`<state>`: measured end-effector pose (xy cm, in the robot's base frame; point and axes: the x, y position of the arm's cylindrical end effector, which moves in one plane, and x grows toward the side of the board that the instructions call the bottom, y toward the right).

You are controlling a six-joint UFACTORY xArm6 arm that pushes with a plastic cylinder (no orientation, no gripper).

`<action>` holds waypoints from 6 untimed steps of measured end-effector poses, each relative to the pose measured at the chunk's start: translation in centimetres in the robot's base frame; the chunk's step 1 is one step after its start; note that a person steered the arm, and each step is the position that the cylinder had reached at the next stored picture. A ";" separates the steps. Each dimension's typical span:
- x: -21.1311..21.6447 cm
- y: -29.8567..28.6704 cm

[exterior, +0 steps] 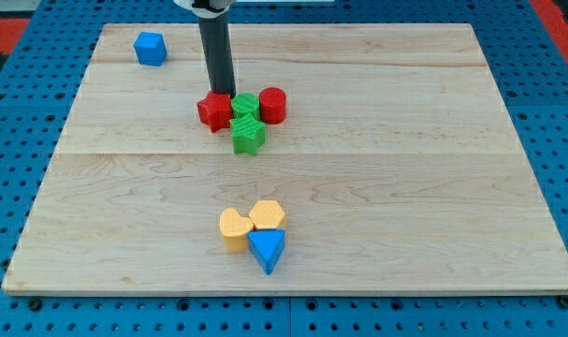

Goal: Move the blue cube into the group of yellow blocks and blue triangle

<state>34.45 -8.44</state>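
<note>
Camera view, tip: my tip point(221, 94) touches red star block point(213, 111), bench point(405, 187) centre.
Blue cube point(150, 48): 10 o'clock, apart.
Tool: a bare rod, nothing clamped.

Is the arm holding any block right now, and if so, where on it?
Nothing is held. My tip is only a rod, standing at the red star block in the red and green cluster, far from the blue cube.

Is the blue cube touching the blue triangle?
No, the blue cube sits alone at the board's top left, far from the blue triangle near the bottom.
</note>
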 end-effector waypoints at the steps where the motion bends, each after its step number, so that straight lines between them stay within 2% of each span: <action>1: -3.0 -3.2; 2: -9.2 -6.0; 3: -11.4 -8.1; 4: -11.4 -10.5; 5: -10.6 -15.5; 6: -9.2 -16.9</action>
<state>25.26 -25.37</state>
